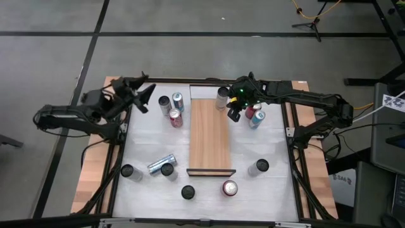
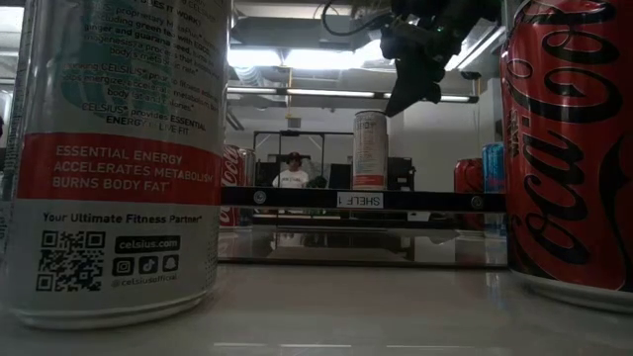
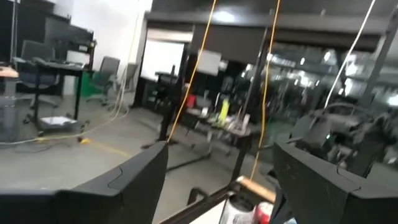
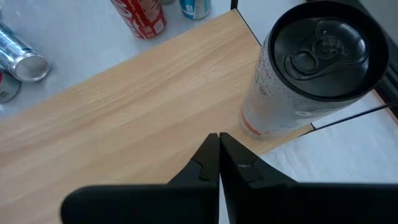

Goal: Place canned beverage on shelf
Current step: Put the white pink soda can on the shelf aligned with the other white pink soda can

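Observation:
The shelf [image 1: 210, 136] is a long light-brown plank lying down the middle of the table, with a dark lip at its near end [image 2: 356, 200]. One pale can with a dark top [image 4: 311, 68] stands upright on its base at the shelf's far right corner [image 1: 222, 98]. My right gripper [image 4: 217, 146] hangs shut just to the near right of that can, above the plank [image 1: 234, 114], touching nothing. My left gripper [image 1: 145, 98] is open and raised level over the table's far left part. In its own wrist view [image 3: 221, 149] it looks out into the room.
Three cans [image 1: 174, 109] stand left of the shelf's far end, and a red and a blue one [image 1: 254, 117] stand right of it. Several more cans, one lying on its side [image 1: 158, 166], are spread along the near edge. A person [image 2: 293, 173] stands beyond the table.

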You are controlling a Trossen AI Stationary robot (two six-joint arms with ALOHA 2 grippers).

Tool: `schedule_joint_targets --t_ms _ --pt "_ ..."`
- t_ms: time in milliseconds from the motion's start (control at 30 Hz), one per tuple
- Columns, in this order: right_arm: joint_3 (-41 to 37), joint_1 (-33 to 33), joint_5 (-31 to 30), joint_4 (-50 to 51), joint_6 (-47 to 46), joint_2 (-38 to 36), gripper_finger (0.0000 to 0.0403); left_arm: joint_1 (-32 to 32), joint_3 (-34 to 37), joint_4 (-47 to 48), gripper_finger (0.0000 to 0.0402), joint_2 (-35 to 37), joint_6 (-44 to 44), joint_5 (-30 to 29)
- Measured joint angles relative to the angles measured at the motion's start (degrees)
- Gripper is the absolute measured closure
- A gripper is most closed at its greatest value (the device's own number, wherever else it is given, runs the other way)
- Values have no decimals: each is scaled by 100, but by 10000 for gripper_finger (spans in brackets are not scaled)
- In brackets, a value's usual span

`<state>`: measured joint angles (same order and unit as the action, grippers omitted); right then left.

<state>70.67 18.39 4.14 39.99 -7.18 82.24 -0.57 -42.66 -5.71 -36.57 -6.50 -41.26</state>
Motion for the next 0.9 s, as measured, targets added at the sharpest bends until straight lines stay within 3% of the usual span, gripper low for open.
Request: schedule_joint_targets --t_ms 200,400,733,900 --pt "0 0 1 0 0 0 402 -322 -915 1580 118 -394 -649 137" --pt "0 0 0 0 0 0 402 -897 -1349 2909 118 -695 -1657 944" --pt "0 0 1 -2 0 0 402 -1967 -1370 3902 118 -1447 -2344 2594" --pt "0 0 0 -3 -1 0 402 -2337 -1370 4238 118 -1775 -2341 2988"
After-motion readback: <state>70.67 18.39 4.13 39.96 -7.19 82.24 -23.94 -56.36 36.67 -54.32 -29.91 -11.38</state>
